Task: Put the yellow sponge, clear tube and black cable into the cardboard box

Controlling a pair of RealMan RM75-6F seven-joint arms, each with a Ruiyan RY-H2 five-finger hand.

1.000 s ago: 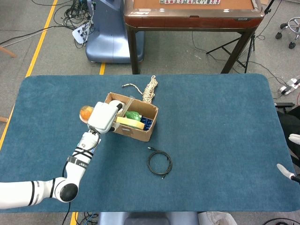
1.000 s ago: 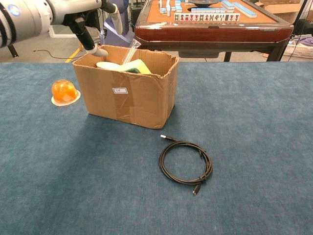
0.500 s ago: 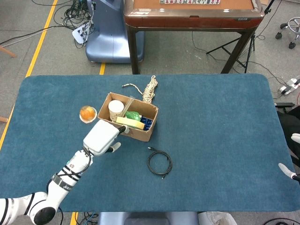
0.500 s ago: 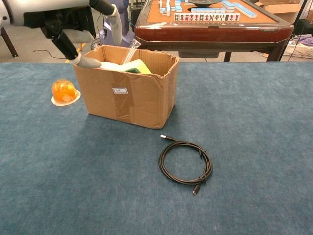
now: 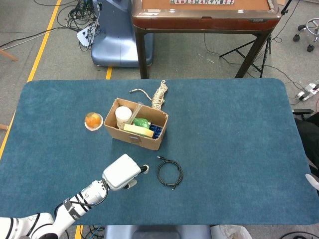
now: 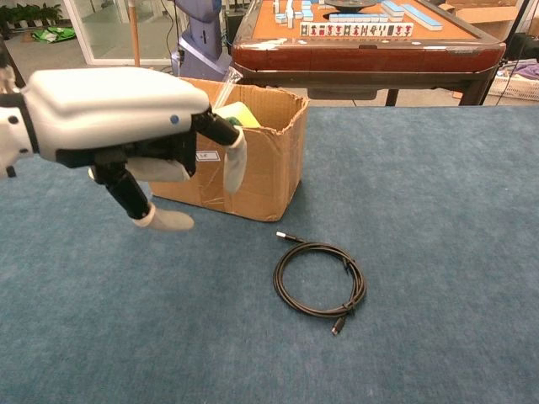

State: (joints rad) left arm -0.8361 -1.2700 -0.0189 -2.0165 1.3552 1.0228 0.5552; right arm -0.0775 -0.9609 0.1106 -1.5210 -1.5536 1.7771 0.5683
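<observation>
Since the earlier frames, the left hand (image 5: 123,172) has been drawn back from the cardboard box (image 5: 144,140) toward the near edge of the table (image 5: 239,129) and is now seen just beside the black cable (image 5: 170,174), to its left. Nothing is held by it; its fingers (image 6: 234,160) are spread and hang downward. Only a small pale tip of the right hand (image 5: 313,180) is shown at the frame's edge, so its state cannot be told.

The yellow sponge (image 5: 138,130) is already lodged in the box, and the clear tube (image 6: 224,87) appears to lean out of its top (the chest view is partly blocked by the hand). The cable lies coiled flat on the table, close to the box's near corner.

The cable is judged light, limp and thin, likely to uncoil or sag when lifted. A pinch across the bundled strands on the near-left arc of the coil is favoured, so that the loops are gathered together.
</observation>
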